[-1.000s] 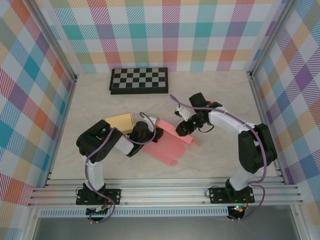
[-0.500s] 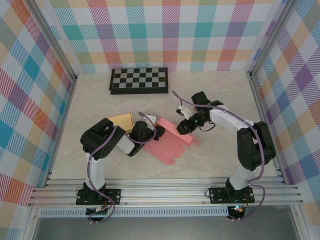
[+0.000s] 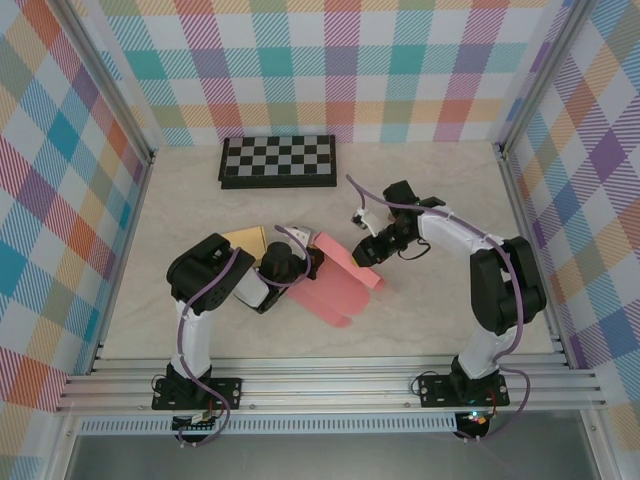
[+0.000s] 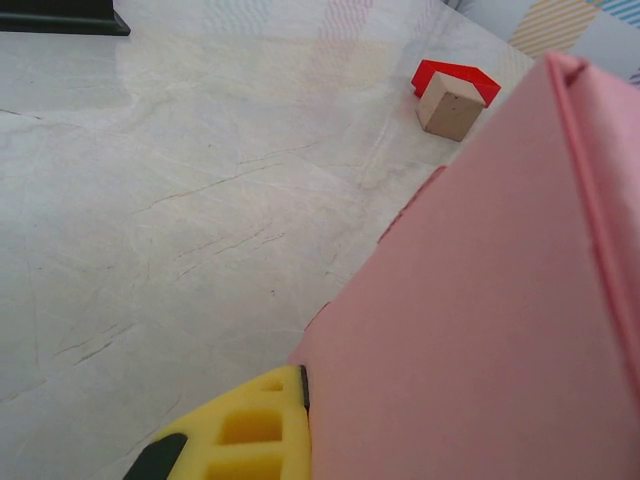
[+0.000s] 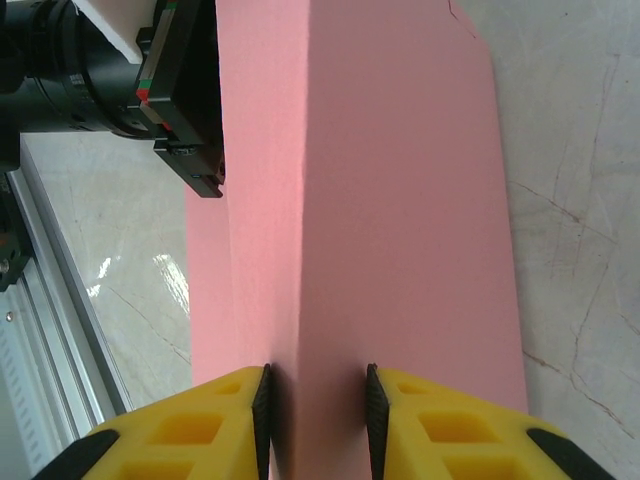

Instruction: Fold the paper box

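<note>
One pink box [image 3: 338, 287], one chessboard [image 3: 278, 160], one tan sheet [image 3: 244, 240], one wooden block [image 4: 447, 108]

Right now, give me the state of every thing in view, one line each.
box: partly folded, one fold raised, held by both tools
left tool: shut on the box's edge
right tool: shut on the raised fold
chessboard: lying flat, no pieces on it
tan card: flat on the table
block: on the table, apart from the box

Chessboard [image 3: 278, 161] blocks back-left; pink box [image 3: 340, 287], tan sheet [image 3: 243, 240] crowd centre; table [image 3: 440, 320] front-right open.
</note>
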